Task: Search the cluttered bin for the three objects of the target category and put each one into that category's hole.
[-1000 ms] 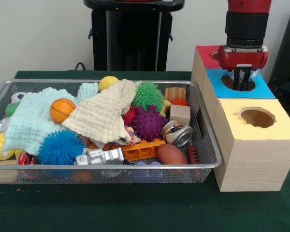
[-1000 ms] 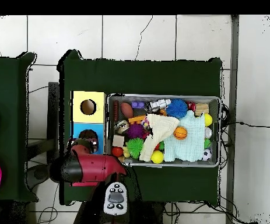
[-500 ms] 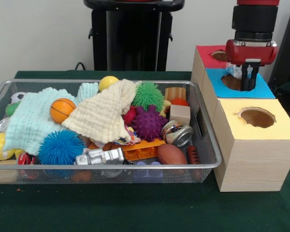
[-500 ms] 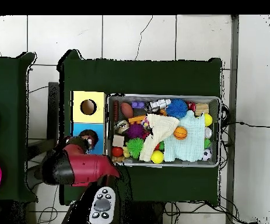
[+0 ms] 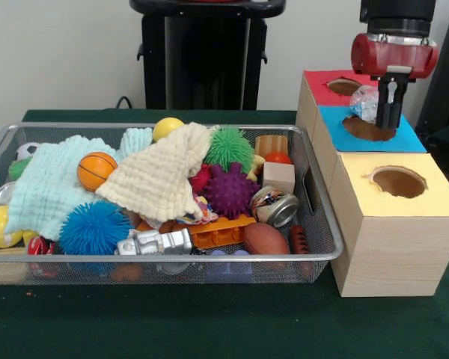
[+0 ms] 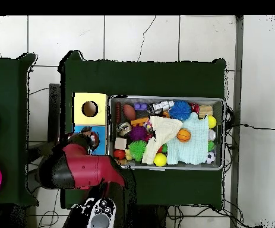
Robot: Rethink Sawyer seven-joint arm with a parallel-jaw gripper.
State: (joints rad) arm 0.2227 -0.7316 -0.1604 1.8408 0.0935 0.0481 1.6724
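Observation:
My gripper (image 5: 389,123) hangs above the blue panel's hole (image 5: 367,129) on the wooden box. Its dark fingers stand together, shut on a crumpled clear object (image 5: 367,101) that sticks out to their left. The red hole (image 5: 344,86) lies just behind it and the yellow hole (image 5: 398,182) in front. The wire bin (image 5: 165,258) on the left holds a jumble of toys. In the overhead view the red arm (image 6: 74,169) covers the gripper beside the box (image 6: 79,108).
In the bin are a cream cloth (image 5: 161,176), a mint cloth (image 5: 49,187), an orange basketball (image 5: 96,170), spiky balls, a metal can (image 5: 277,208), a brown football (image 5: 266,238), a silver toy (image 5: 156,241) and wooden blocks.
The gripper has risen out of the blue hole and shifted slightly right, turning as it went, with the clear object rising alongside it. The bin's contents are unchanged.

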